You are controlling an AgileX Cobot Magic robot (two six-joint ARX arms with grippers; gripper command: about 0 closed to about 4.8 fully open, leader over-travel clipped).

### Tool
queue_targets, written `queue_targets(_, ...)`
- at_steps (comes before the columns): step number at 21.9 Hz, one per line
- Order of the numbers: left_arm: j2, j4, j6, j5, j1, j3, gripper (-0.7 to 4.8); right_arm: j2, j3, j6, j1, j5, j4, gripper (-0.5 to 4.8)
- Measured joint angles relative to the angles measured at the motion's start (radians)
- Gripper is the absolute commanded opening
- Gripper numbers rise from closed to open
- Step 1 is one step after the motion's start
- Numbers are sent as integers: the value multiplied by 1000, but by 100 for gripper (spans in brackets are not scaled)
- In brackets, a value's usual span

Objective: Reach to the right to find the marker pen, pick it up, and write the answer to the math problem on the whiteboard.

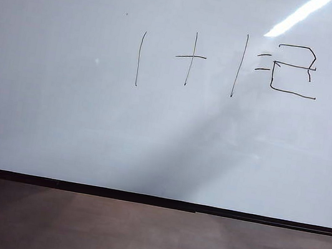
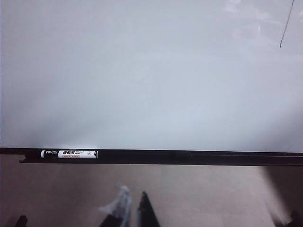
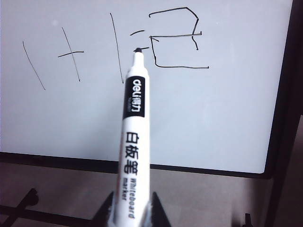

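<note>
The left gripper [image 2: 133,208] hung low before the board [image 1: 41,117], its fingers nearly together with nothing between them; a second pen [image 2: 69,153] lay lengthwise on the board's bottom ledge, just beyond that gripper. On the board, the sum [image 1: 192,58] ran left to right, and the answer [image 1: 294,70], a boxy two, sat just right of the equals dashes. The right gripper [image 3: 130,213] was clenched on the pen [image 3: 131,142] near its rear end. The pen's long axis pointed at the board, tip uncapped and lined up with the equals dashes, apparently off the surface. With the answer already written, I judged that this nearer right arm had only to draw back.
</note>
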Motion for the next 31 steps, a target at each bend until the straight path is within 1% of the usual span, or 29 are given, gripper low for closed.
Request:
queue_targets(6, 0, 3, -16, -2, 24, 0, 28, -2, 0, 0, 0, 0, 0, -6)
queue_targets(31, 0, 3, -19, 3, 24, 0, 27, -2, 0, 0, 0, 0, 0, -6)
